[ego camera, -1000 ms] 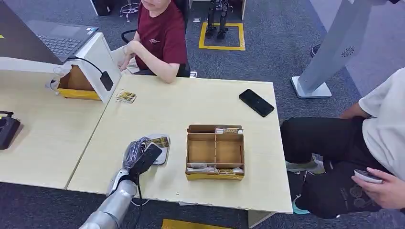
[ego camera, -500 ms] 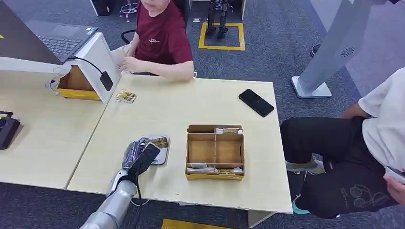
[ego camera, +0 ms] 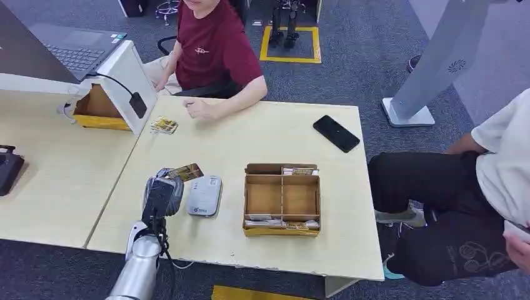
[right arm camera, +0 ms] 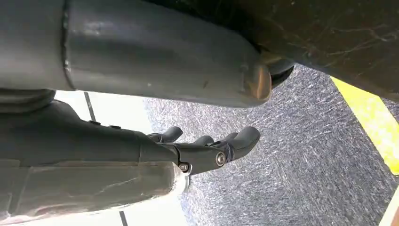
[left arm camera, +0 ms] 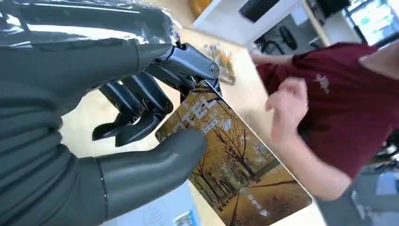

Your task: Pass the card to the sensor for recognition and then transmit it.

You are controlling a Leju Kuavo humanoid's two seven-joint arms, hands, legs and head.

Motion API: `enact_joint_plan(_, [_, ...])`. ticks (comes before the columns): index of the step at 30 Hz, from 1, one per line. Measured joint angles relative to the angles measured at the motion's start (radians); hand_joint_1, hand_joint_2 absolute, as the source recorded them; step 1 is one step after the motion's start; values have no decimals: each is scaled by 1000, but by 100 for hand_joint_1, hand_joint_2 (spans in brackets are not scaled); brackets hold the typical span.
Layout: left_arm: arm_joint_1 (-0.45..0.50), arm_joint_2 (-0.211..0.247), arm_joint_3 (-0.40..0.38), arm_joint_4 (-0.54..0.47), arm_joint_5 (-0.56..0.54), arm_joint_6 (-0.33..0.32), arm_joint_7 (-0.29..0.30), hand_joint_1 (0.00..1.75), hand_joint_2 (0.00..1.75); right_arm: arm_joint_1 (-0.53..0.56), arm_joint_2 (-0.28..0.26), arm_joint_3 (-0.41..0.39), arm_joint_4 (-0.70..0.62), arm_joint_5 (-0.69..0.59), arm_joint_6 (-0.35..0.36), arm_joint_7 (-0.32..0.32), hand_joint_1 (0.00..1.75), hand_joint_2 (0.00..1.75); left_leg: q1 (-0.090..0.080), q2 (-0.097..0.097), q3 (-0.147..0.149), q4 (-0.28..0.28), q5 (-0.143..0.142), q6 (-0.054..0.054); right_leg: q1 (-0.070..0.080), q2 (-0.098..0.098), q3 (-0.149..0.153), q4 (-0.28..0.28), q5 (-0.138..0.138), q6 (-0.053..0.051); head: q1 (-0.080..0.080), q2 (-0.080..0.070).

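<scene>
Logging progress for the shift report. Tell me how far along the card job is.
Done, judging by position: the card is in the left hand, lifted clear of the grey sensor, which lies uncovered on the table. In hand: carrying the card; the left wrist view shows it pinched under the thumb. Left: the handover; the person in the red shirt moves a hand over the table.

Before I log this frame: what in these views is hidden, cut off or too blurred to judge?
- Card: edge partly hidden by the thumb, left wrist view; the left hand covers part of it in the head view.
- Person's hand: motion-blurred, left wrist view.
- Divided box: items in its end slots too small to identify, head view.
- Right hand: its forearm cover hides the palm, right wrist view.
</scene>
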Motion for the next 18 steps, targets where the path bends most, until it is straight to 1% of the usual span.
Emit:
enact_joint_plan(5, [5,-5,1,-36,7,16,-10,175,175,0,4,-8,0,3,-1,2,0,0,0,0,0,0,0,0,0,0,-1,0,0,0,0,0])
enact_joint_plan(7, [3,-6,1,-37,-4,40,-18,175,175,0,5,-12,0,13,0,2,0,0,0,0,-1,0,0,0,0,0,-1,0,0,0,0,0])
enact_joint_plan(10, [-8,-6,1,-35,-39,90,-21,175,175,-1,5,-17,0,24,4,5,0,0,0,0,-1,0,0,0,0,0,-2,0,0,0,0,0])
enact_joint_plan(13, [-46,-6,1,-7,-67,147,-16,175,175,-1,6,-18,0,29,11,5,0,0,0,0,-1,0,0,0,0,0,-1,0,0,0,0,0])
enact_joint_plan(14, [-58,-6,2,4,-70,157,-14,175,175,-1,6,-18,0,30,11,5,0,0,0,0,-1,0,0,0,0,0,-1,0,0,0,0,0])
enact_joint_plan(18, [-101,-5,5,43,-95,231,-42,175,175,-2,7,-18,0,33,15,0,0,0,0,0,-1,0,0,0,0,0,-2,0,0,0,0,0])
